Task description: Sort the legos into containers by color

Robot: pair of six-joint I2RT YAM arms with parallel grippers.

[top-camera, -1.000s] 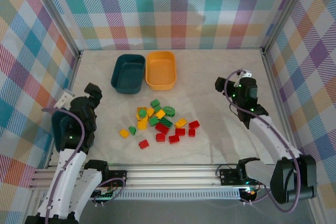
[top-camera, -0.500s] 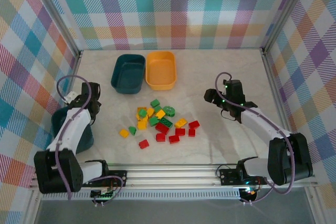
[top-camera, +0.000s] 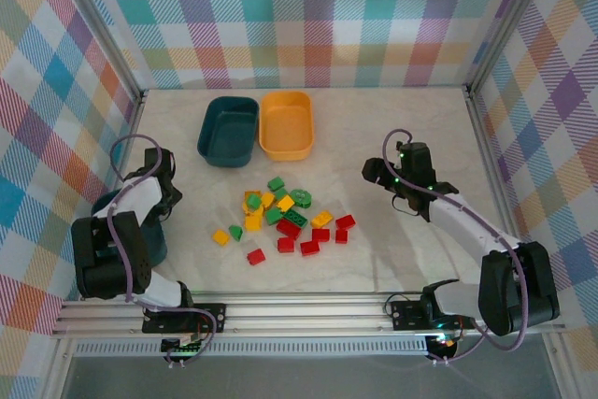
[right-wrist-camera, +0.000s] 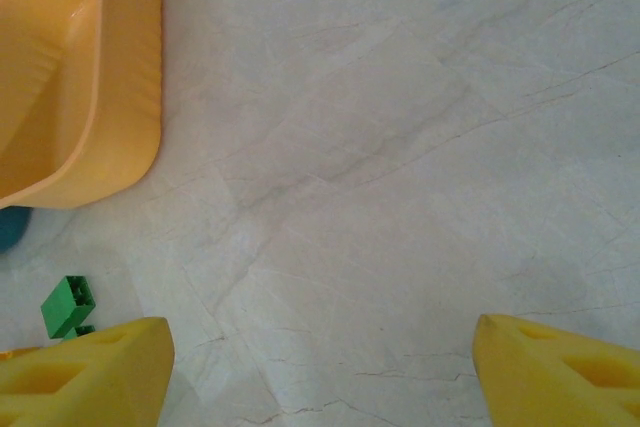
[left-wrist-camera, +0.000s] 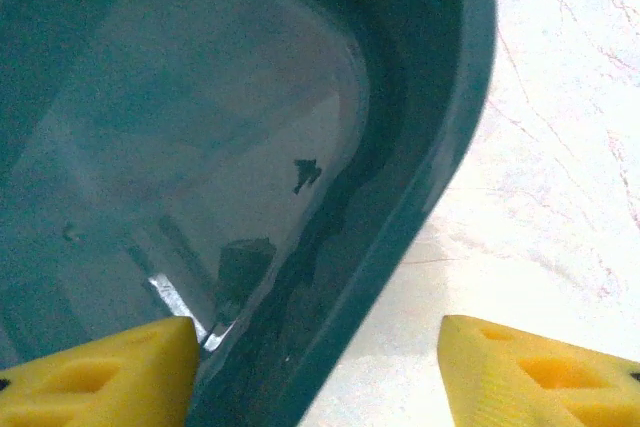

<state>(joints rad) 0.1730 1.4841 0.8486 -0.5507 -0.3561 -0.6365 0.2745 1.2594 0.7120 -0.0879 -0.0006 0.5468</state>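
While nothing looks sorted yet, the legos (top-camera: 283, 217) sit in a loose heap mid-table, just on the near side of the teal bin (top-camera: 227, 130) and orange bin (top-camera: 286, 124). The right gripper (right-wrist-camera: 320, 372) is spread wide and empty, beside the heap. The left gripper (left-wrist-camera: 318, 377) is also spread and empty, straddling the rim of a third teal bin (left-wrist-camera: 450, 127). Best move is probably to start with the third teal bin: close the left gripper on its rim and bring it over beside the other bins.

pale marble tabletop (top-camera: 374, 128), plaid walls (top-camera: 308, 16)
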